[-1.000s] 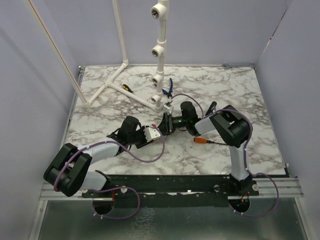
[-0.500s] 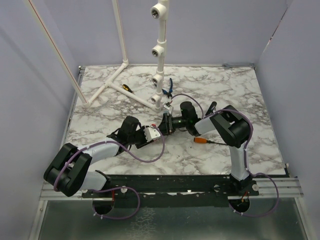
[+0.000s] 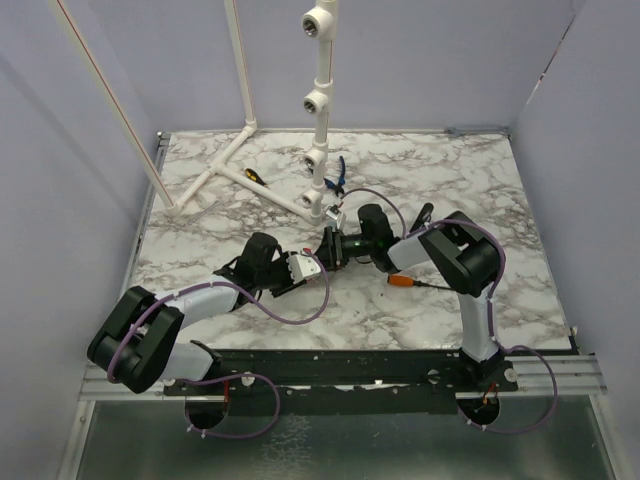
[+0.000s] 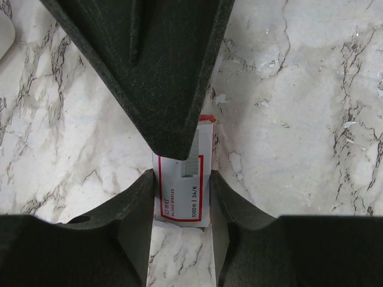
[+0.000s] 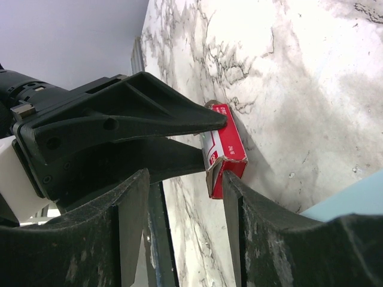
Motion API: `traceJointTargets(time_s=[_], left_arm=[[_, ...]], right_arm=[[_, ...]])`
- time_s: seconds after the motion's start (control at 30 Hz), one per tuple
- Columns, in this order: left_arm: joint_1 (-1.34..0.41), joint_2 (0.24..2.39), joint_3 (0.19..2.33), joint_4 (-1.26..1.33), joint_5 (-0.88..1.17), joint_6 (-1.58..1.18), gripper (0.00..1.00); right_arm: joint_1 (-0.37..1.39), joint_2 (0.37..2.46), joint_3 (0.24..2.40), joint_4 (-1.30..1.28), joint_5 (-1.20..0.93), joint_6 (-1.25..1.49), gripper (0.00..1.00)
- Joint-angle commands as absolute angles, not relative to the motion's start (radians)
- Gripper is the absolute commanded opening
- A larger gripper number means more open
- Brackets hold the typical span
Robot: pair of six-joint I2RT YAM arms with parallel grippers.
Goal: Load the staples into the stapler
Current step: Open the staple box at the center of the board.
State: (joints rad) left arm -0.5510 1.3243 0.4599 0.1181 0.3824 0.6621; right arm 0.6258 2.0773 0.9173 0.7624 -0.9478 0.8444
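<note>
The staples are in a small white box with red marking [image 4: 182, 191]. My left gripper [image 4: 181, 176] is shut on its two long sides just above the marble. From the right wrist the box [image 5: 226, 146] shows its red side and an open end flap. My right gripper [image 5: 185, 179] is open and faces the left one, with one fingertip [image 5: 230, 179] at that flap. In the top view the two grippers, left [image 3: 305, 266] and right [image 3: 330, 250], meet nose to nose at mid-table. A slim black object [image 3: 425, 213] by the right elbow seems to be the stapler.
An orange-handled screwdriver [image 3: 405, 282] lies just right of the grippers. A pale teal patch shows at the edge of the right wrist view. White pipe frame [image 3: 318, 150], blue pliers [image 3: 338, 175] and a yellow-black screwdriver [image 3: 255, 173] stand behind. Purple walls enclose the table.
The right gripper has edged slightly left toward the box and its jaws have narrowed a touch. The left gripper keeps its hold and has not moved.
</note>
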Motion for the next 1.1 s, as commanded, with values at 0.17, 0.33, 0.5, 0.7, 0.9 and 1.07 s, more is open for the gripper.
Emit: traceJointTargets(time_s=[0.17, 0.33, 0.5, 0.7, 0.9, 1.07], left_arm=[[-0.558, 1.321, 0.48, 0.199, 0.402, 0.632, 0.3], [-0.559, 1.322, 0.482, 0.202, 0.399, 0.63, 0.31], [-0.56, 1.325, 0.485, 0.201, 0.396, 0.623, 0.34], [-0.561, 1.335, 0.49, 0.197, 0.393, 0.621, 0.37], [-0.564, 1.346, 0.501, 0.19, 0.386, 0.62, 0.37], [-0.566, 1.357, 0.509, 0.184, 0.38, 0.614, 0.37]], right_arm=[[0.684, 2.134, 0.904, 0.644, -0.899, 0.893, 0.56], [0.69, 2.131, 0.904, 0.618, -0.882, 0.873, 0.54], [0.703, 2.123, 0.904, 0.597, -0.867, 0.858, 0.53], [0.717, 2.133, 0.909, 0.588, -0.864, 0.857, 0.53], [0.729, 2.146, 0.917, 0.594, -0.871, 0.862, 0.52], [0.732, 2.156, 0.914, 0.623, -0.885, 0.883, 0.52]])
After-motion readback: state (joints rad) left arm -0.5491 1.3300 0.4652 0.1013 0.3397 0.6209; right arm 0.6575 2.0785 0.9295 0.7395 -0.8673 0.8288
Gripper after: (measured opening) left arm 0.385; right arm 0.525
